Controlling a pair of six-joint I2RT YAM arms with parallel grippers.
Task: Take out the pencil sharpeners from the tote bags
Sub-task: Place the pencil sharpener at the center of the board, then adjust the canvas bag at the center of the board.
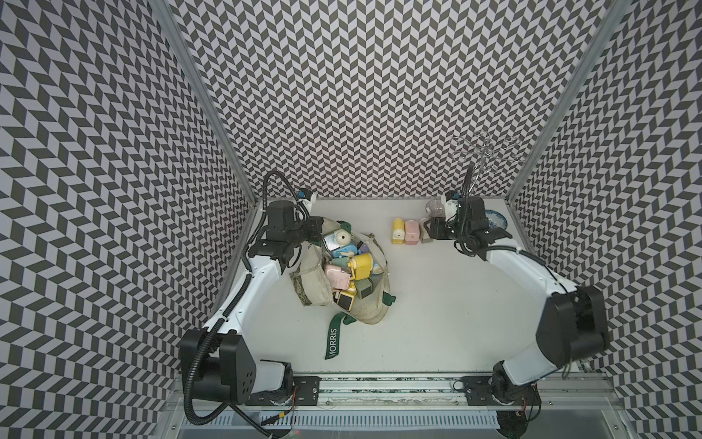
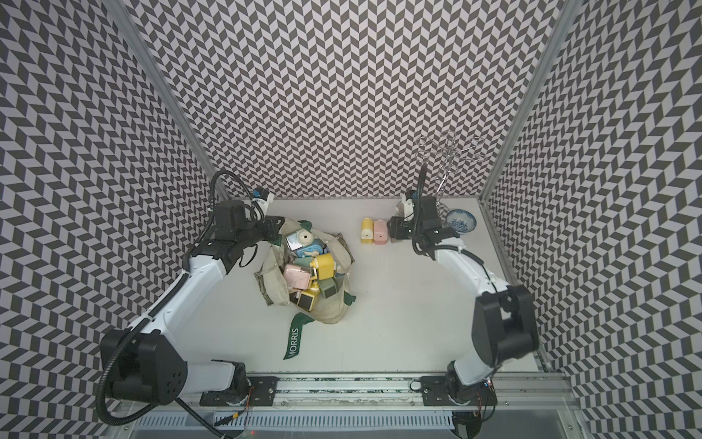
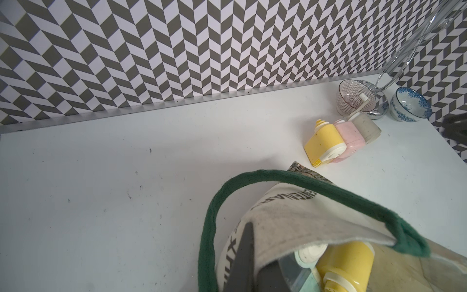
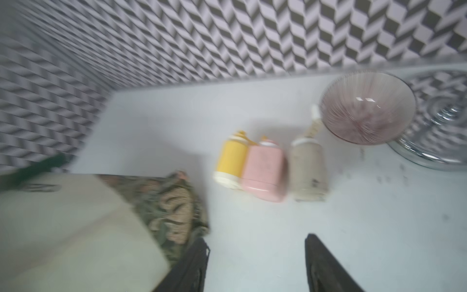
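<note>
Pinching the rim of the cream canvas tote bag point(image 1: 366, 313) with dark green straps, the left claw point(image 1: 316, 230) is clamped on the cloth and holds the mouth open, left of the middle of the white surface point(image 1: 437, 304). Inside lies a jumbled heap of boxy plastic pencil sharpeners point(image 1: 338, 277) in yellow, pink, blue and green. Three more sit outside the bag in a close row toward the far right: a yellow sharpener point(image 1: 397, 230) touching a pink sharpener point(image 1: 411, 232), with a beige sharpener point(image 4: 309, 172) just beside it. The right claw point(image 4: 255, 237) hangs near that row, its jaws apart and nothing between them.

The sharpeners look light, rigid and smooth-shelled, so probably slippery. The flat opposite sides of the body seem the best hold. The thin crank is a poorer choice, since it could snag on neighbours or cloth. The bag is soft and floppy and would likely sag shut if its rim were let go.

White capitals on a loose green strap point(image 1: 333, 340) read "MORRIS". Black lettering on the canvas shows only in part in the left wrist view, and I cannot read it.
</note>
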